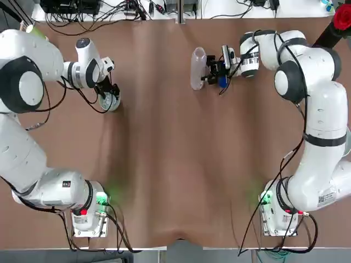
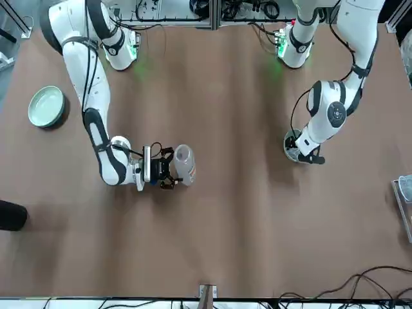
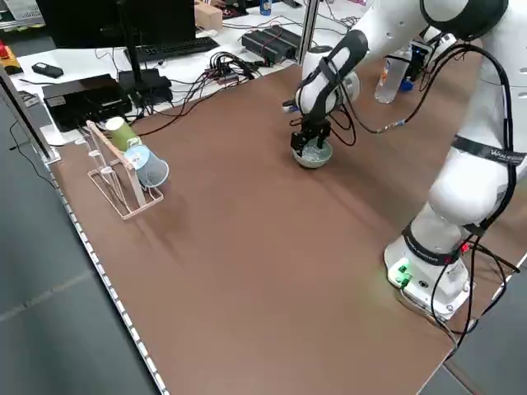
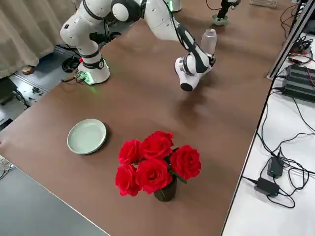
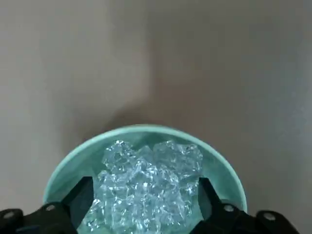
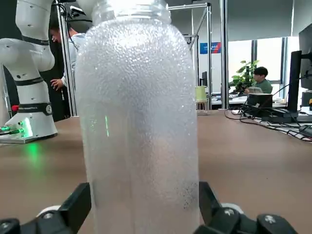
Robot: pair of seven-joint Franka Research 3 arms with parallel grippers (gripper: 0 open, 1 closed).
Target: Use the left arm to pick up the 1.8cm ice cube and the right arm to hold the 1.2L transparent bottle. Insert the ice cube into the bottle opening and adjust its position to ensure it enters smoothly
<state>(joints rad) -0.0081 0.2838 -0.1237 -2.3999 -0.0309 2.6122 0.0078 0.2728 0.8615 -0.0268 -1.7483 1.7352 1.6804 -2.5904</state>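
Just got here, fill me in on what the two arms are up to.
The right gripper has its jaws around the clear bottle, out on the robot's right side of the table. The left gripper is over the green bowl of ice cubes, jaws open. No ice is held clear of the bowl.

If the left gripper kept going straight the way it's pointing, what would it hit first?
Probably the clear ice cubes heaped in the green bowl, right between the open left gripper's fingers; exact depth is unclear.
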